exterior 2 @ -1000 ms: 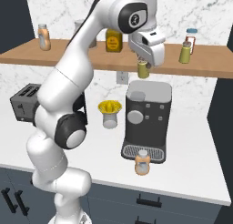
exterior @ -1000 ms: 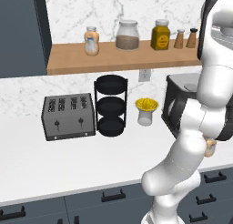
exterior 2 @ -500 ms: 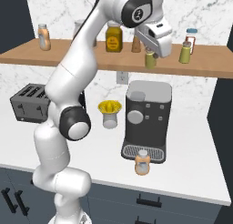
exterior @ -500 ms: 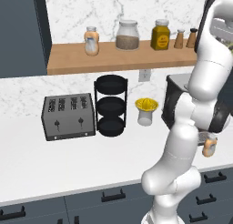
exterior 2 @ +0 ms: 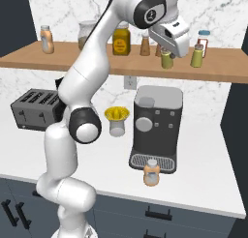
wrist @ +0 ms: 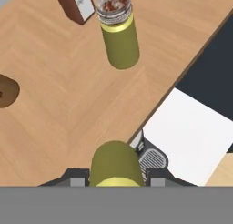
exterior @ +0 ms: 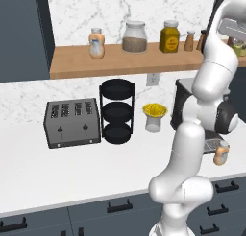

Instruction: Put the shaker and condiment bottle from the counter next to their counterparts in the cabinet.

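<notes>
While 0.5 s passed | pincer [exterior 2: 167, 52] lowered shaker [exterior 2: 167, 59] | nearer twin [exterior 2: 196, 55]

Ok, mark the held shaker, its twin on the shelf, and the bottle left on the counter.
held shaker [exterior 2: 166, 59], right base view, its yellow-green body.
twin shaker [wrist: 120, 42], hand view, mid body.
condiment bottle [exterior 2: 151, 173], right base view, its orange front.

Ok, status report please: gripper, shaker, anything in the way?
Gripper shut on yellow-green grey-topped shaker, over wooden shelf. Twin shaker stands beside. Orange-and-white bottle still on counter. Nothing blocking.
</notes>
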